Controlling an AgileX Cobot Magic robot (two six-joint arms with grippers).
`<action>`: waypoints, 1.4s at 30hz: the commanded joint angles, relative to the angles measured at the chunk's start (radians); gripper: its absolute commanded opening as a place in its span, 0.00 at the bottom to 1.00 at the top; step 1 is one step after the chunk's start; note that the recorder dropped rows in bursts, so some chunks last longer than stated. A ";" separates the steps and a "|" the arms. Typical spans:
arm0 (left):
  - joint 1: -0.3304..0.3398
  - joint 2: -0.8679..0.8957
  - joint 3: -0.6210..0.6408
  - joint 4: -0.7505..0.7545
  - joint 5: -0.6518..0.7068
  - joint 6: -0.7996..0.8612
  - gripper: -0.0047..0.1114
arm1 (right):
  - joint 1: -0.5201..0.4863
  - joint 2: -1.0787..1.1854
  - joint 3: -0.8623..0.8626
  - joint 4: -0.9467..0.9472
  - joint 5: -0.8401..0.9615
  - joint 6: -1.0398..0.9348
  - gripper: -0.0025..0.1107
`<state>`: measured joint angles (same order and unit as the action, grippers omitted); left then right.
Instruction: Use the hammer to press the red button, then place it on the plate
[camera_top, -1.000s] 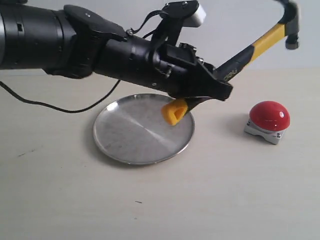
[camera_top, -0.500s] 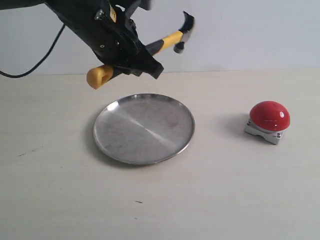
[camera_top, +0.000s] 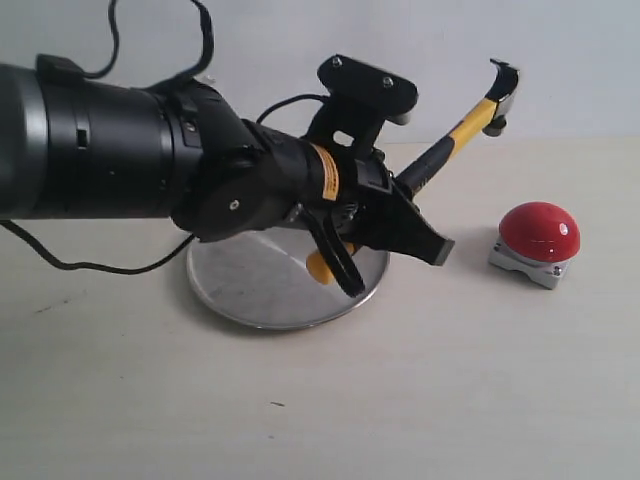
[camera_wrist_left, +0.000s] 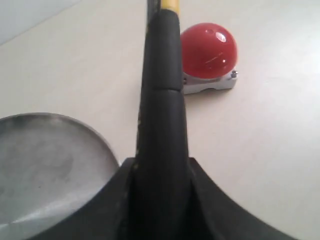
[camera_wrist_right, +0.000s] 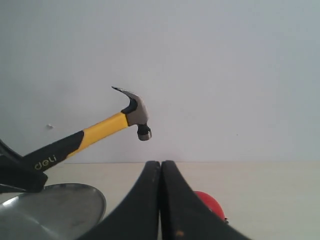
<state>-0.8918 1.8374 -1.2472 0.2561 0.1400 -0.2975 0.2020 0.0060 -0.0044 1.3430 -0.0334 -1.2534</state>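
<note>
Hammer (camera_top: 452, 143) handling is at the grasp stage: the black grip is clamped in the left end effector (camera_top: 390, 255) above the plate (camera_top: 250, 300). The yellow looped end pokes out beneath, and the head is tilted up and away, high over the tabletop (camera_top: 450, 400). The button (camera_top: 539, 232) sits on the tabletop to the right of the plate, untouched; the head is seen above it and toward the plate side, clearly apart. The right end effector (camera_wrist_right: 161, 200) is clenched on nothing, its fingers pressed together.

The step in hand is judged to be the press. In the left wrist view the handle and the dome are nearly lined up. Next, the head must be carried over the dome and tilted down under control — contact on the crown, not the grey base — before the hammer is laid on the plate.
</note>
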 joint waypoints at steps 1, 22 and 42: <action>-0.032 0.030 -0.004 0.001 -0.140 -0.051 0.04 | -0.004 -0.006 0.004 -0.007 0.004 0.000 0.02; -0.113 0.211 -0.140 -0.001 -0.119 -0.150 0.04 | -0.004 -0.006 0.004 -0.007 0.002 0.000 0.02; -0.113 0.209 -0.303 0.046 -0.014 -0.072 0.04 | -0.004 -0.006 0.004 -0.007 0.002 0.000 0.02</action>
<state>-1.0029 2.0733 -1.5261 0.2803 0.1922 -0.3753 0.2020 0.0060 -0.0044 1.3430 -0.0334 -1.2534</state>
